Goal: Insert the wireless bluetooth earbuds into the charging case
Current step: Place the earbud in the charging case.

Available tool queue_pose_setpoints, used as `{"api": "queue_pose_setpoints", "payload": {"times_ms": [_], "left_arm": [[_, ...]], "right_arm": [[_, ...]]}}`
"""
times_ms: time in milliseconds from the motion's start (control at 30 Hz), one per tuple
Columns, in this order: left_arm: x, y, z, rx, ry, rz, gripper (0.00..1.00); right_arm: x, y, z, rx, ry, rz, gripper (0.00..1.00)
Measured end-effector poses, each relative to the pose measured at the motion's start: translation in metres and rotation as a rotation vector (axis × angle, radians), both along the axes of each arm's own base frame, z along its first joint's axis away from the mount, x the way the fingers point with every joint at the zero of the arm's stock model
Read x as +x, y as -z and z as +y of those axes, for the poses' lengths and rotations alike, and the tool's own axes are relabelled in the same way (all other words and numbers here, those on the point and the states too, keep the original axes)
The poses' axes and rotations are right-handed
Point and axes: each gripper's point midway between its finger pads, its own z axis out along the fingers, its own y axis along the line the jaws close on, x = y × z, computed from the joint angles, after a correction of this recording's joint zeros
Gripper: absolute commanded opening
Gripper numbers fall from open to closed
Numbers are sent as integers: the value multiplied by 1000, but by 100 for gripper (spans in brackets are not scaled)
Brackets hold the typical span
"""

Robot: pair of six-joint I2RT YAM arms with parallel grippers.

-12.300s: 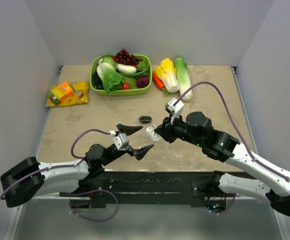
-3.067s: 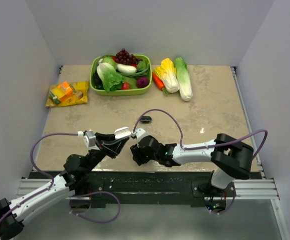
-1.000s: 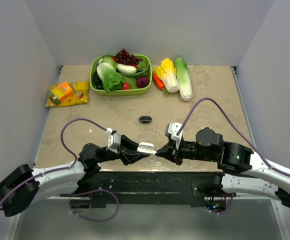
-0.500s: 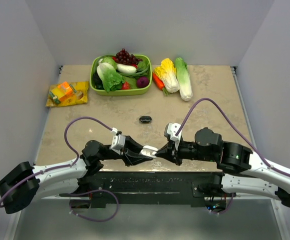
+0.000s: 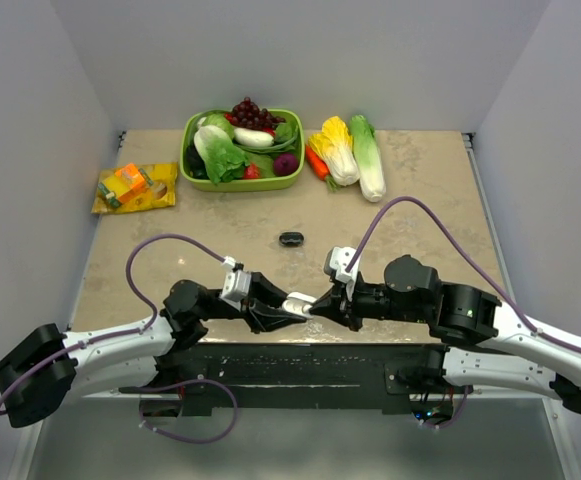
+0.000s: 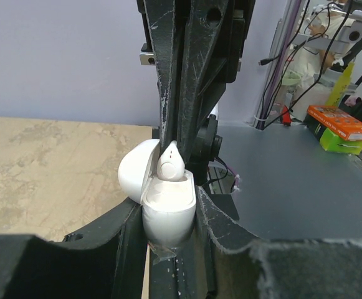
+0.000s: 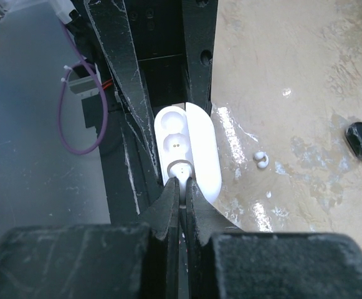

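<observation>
My left hand (image 5: 287, 309) is clamped on the white charging case (image 6: 168, 219), one finger on each side of its body. The lid (image 6: 135, 178) hangs open to one side. My right hand (image 7: 179, 198) is pinched shut on a white earbud (image 6: 170, 166), and its tips are right at the mouth of the case. The earbud's lower end is in the socket nearest my right hand, while its top stands above the rim. The other socket (image 7: 175, 141) shows its two small contacts.

Twelve seconds ago my hands were apart over the table (image 5: 420, 200). The left was open with nothing in it, and the right carried a white thing. Three seconds ago the left already had the case, held farther to the left. A second ago the two hands faced each other at the near edge, tips almost meeting. Since then both have crept a little closer, and my right tips now touch the case.

A second white earbud (image 7: 261, 161) lies loose on the table just beside the case. A small black oval thing (image 5: 291, 239) sits farther out in the same spot as before. The green bowl (image 5: 240, 186) of vegetables, the cabbages (image 5: 355, 150) and the orange packet (image 5: 135, 187) have not moved.
</observation>
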Motion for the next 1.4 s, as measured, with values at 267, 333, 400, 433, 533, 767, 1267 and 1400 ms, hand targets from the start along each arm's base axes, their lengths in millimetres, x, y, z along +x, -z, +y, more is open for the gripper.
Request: {"api": "queue_pose_setpoints", "payload": {"times_ms": [267,333,400,433,533,767,1267,1400], "left_arm": [[-1,-3,0,-5,3,-5,0],[-1,-3,0,-3,3,-3,0],[0,-3,0,-2,3,-2,0],[0,-3,0,-1,3,-2,0],[0,-4,0,-4,2,-4,0],[7,-7,-1,-14,-37,-1,0],[10,-8,33,-93,-185,-14,0],[14,-11,46,-129,-250,-8,0]], "right_arm": [[1,0,2,4,1,3,0],[1,0,3,2,2,4,0],[1,1,3,-1,3,7,10],[1,1,3,-1,3,7,17],[1,1,3,1,7,15,36],[-2,-7,-1,40,29,33,50],[84,-10,-52,209,650,9,46],[106,80,-23,-5,684,89,26]]}}
